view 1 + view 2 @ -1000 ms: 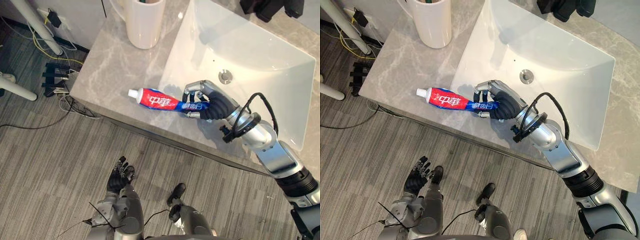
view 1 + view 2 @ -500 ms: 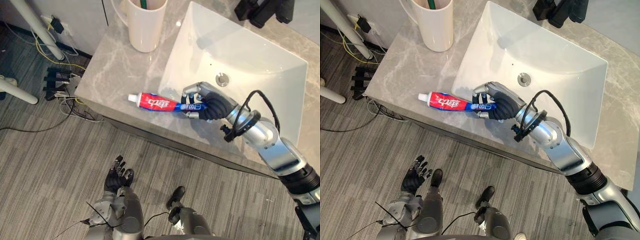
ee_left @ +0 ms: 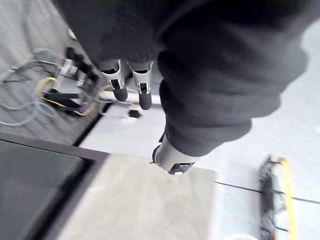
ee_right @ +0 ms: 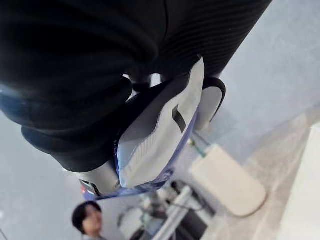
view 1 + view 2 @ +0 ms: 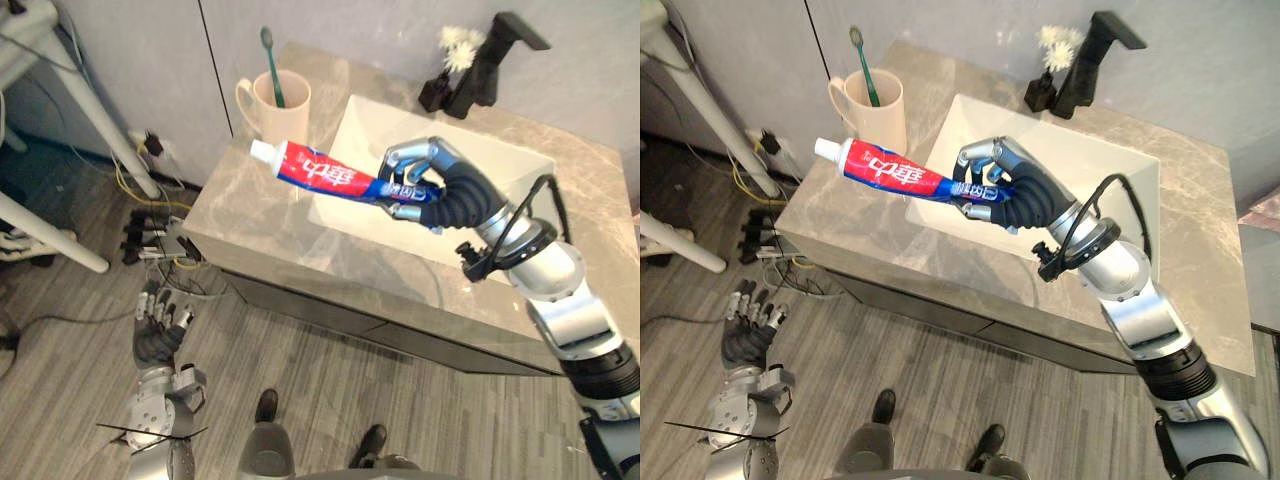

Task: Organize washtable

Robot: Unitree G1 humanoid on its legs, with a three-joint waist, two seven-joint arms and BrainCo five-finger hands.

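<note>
Right hand (image 5: 452, 196) fingers clasp the toothpaste tube (image 5: 320, 172) above the counter (image 5: 250, 205) (left hand (image 5: 158, 325) fingers relaxed).

grey marble counter (image 5: 245, 215) | cream mug (image 5: 272, 108) | white basin (image 5: 368, 125) | black tap (image 5: 490, 62)

Tangled cables (image 5: 148, 232) and white pole (image 5: 50, 235) on grey floor (image 5: 310, 370)

Layout as I see it: a grey stone washtable (image 5: 250, 215) with a white rectangular basin (image 5: 500, 170) set in its middle. A cream ceramic mug (image 5: 272, 108) stands at the far left corner, with a green toothbrush (image 5: 270, 60) in it. Behind the basin stands a black angular faucet (image 5: 495, 60), and a small black vase of white flowers (image 5: 445, 70) is just left of it. My right hand (image 5: 450, 195) holds a red-white-blue toothpaste tube (image 5: 320, 172) above the basin's left edge. My left hand (image 5: 158, 325) hangs near left, below the table.
</note>
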